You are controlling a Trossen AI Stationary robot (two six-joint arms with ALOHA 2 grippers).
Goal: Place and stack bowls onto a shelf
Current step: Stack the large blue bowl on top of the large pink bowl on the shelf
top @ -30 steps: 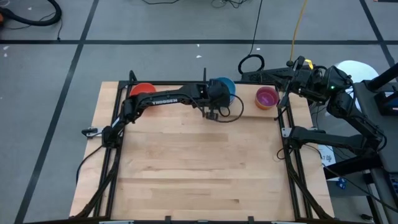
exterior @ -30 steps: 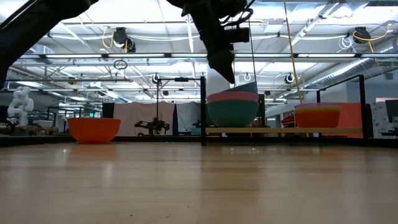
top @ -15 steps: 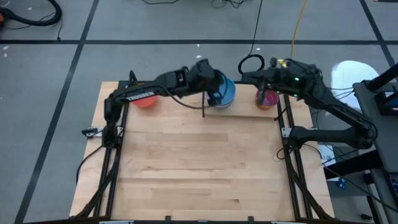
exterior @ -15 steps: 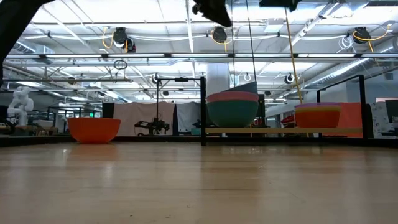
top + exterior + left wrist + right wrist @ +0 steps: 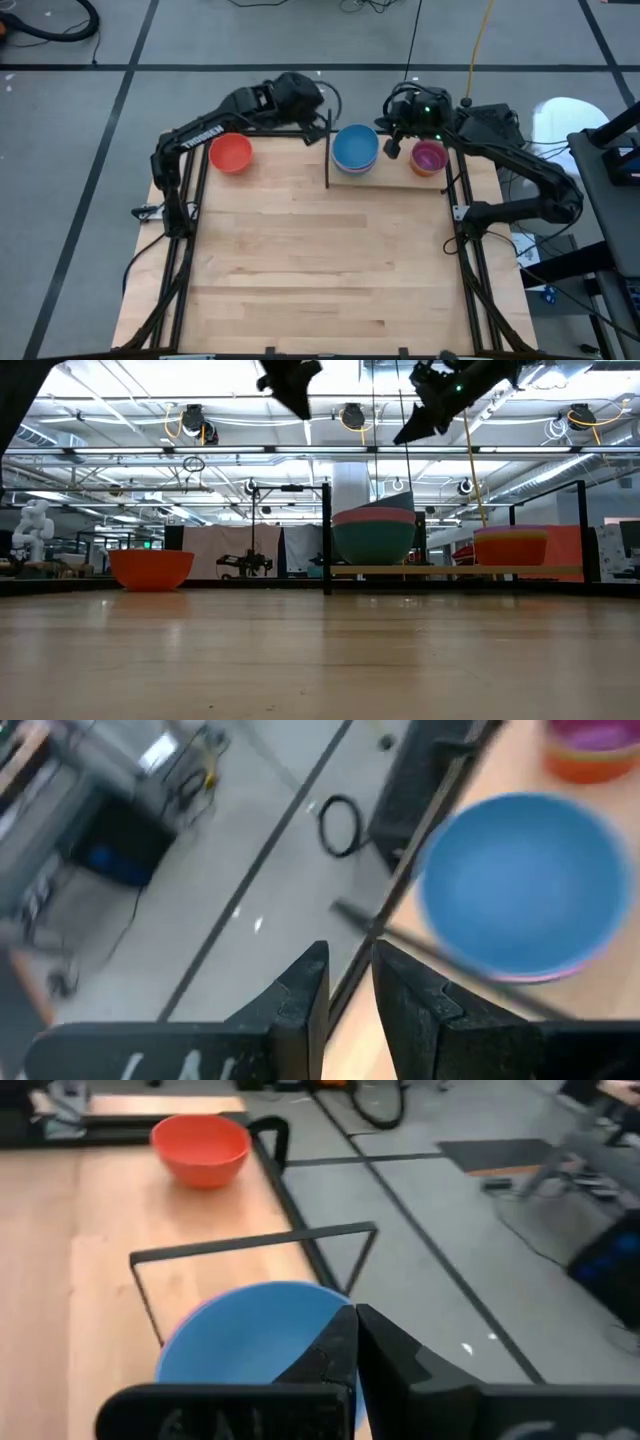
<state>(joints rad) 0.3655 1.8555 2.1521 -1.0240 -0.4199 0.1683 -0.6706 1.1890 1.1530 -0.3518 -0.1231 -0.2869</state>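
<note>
On the shelf [image 5: 455,569] at the table's far right stands a stack of larger bowls [image 5: 373,532], teal at the bottom and blue [image 5: 355,148] on top. A stack of small bowls [image 5: 429,157] with purple on top sits beside it. A red-orange bowl [image 5: 231,153] rests on the table at the far left. My left gripper [image 5: 347,955] is open and empty. It hangs high over the far edge [image 5: 312,100], left of the shelf's black post [image 5: 328,150]. My right gripper [image 5: 356,1315] is shut, high between the two stacks [image 5: 393,146].
Black frame rails [image 5: 190,230] run along the table's left and right sides. The wide wooden tabletop [image 5: 320,270] spreads out in front of the shelf. Cables [image 5: 405,100] lie on the floor beyond the far edge.
My left gripper has risen from just above the blue bowl stack, swung toward the far left and rolled about its own line; its gap stays the same. My right gripper has come in from beyond the far right corner, sinking over the shelf between the stacks. The bowls have stayed put.
</note>
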